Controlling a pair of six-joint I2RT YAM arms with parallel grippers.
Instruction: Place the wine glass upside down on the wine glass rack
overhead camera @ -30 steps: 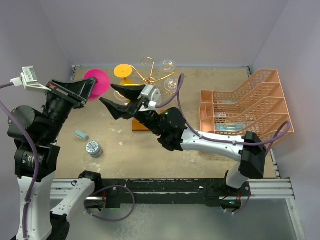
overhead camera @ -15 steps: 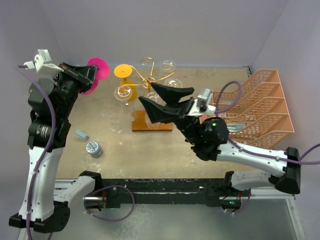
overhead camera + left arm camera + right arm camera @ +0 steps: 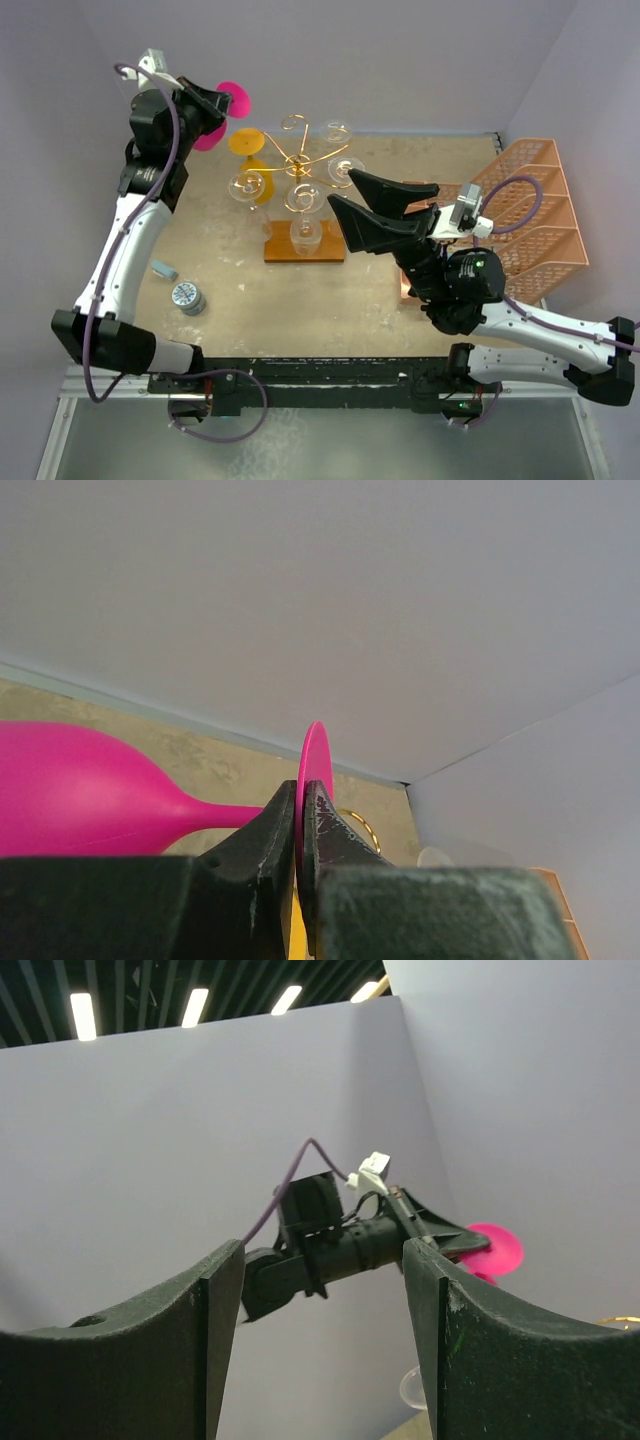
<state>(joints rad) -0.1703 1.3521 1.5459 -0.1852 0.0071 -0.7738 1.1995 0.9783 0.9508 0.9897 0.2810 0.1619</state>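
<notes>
One wine glass (image 3: pixel 237 98), foot pinched in the left gripper (image 3: pixel 303 794), is hanging sideways far-left of the rack (image 3: pixel 297 166); right gripper (image 3: pixel 340 186) gaping.

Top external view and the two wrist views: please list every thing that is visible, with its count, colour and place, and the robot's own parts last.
pink wine glass: 1, pink, held in the air at far left.
orange wine glass: 1, orange, foot up, left of the rack.
clear wine glasses: at least four, clear, around the rack's arms.
wine glass rack: 1, gold wire on a brown wooden base, mid-table.
tray organizer: 1, salmon-pink, right side.
round silvery object: 1, near left.
small block: 1, light blue, beside it.
table: 1, tan.
left gripper: black, jaws shut on the pink glass's foot.
right gripper: black, jaws open, empty.
</notes>
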